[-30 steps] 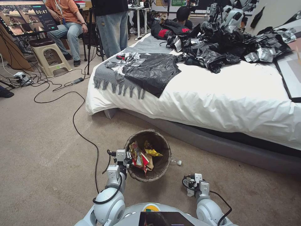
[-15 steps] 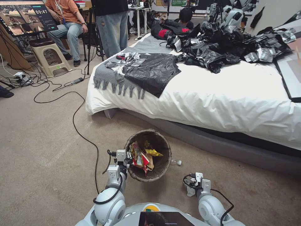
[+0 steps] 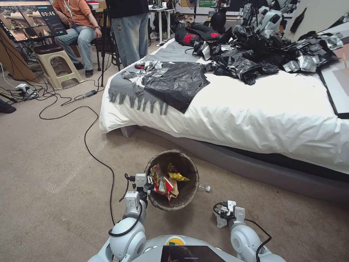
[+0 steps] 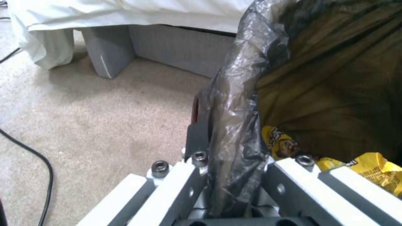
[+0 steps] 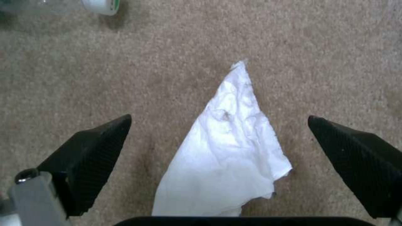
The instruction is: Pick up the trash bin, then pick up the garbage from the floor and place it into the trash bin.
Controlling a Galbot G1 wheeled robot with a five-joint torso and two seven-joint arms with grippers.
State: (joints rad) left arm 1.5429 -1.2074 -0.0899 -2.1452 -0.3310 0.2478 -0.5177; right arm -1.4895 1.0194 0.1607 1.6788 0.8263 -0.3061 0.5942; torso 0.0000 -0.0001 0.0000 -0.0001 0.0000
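Note:
The trash bin, lined with a dark brown bag, tilts its mouth up toward me and holds snack wrappers and a tan paper bag. My left gripper is shut on its near-left rim; in the left wrist view the bagged rim is pinched in the left gripper, with yellow wrappers inside. My right gripper hangs open just above a white tissue on the carpet, its black fingers either side of it. A clear bottle's cap pokes out to the right of the bin.
A bed with white sheets, a grey throw and heaps of black and silver plastic sheets stands ahead. Black cables snake over the carpet at the left. A stool, a screen and people are at the far left.
My right gripper has sunk a little lower toward the tissue. The left gripper and the bin have stayed put.

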